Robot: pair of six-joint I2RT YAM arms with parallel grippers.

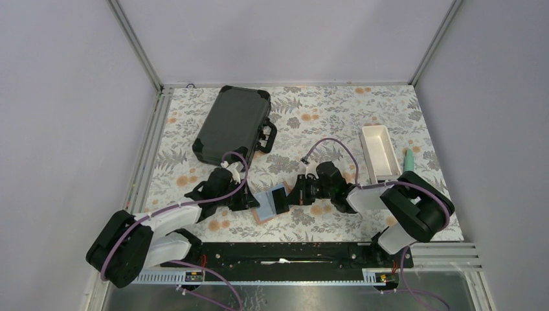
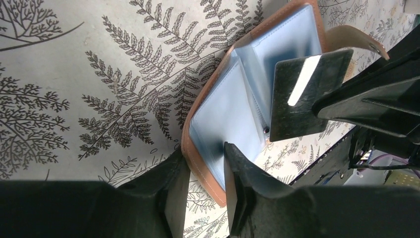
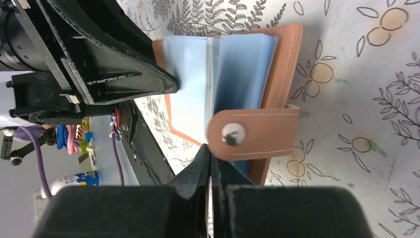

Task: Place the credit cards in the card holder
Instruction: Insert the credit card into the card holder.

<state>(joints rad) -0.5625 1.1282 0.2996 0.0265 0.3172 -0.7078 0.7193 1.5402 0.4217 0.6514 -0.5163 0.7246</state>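
The tan card holder (image 1: 264, 215) lies open between the two arms, its pale blue pockets (image 2: 223, 114) facing up. Its strap with the snap (image 3: 257, 134) sticks out toward my right wrist. My left gripper (image 2: 205, 151) straddles the holder's near tan edge, one tip on the cover and the other on the blue page. That gripper (image 1: 251, 199) sits at the holder's left side. My right gripper (image 3: 209, 148) is shut on a black credit card (image 2: 292, 114), held edge-on just above the open pockets. The card (image 1: 280, 199) shows as a dark patch over the blue.
A large black hard case (image 1: 233, 126) lies at the back left. A long white tray (image 1: 380, 152) stands at the right with a small teal object (image 1: 408, 161) beside it. The black base rail (image 1: 291, 256) runs along the near edge.
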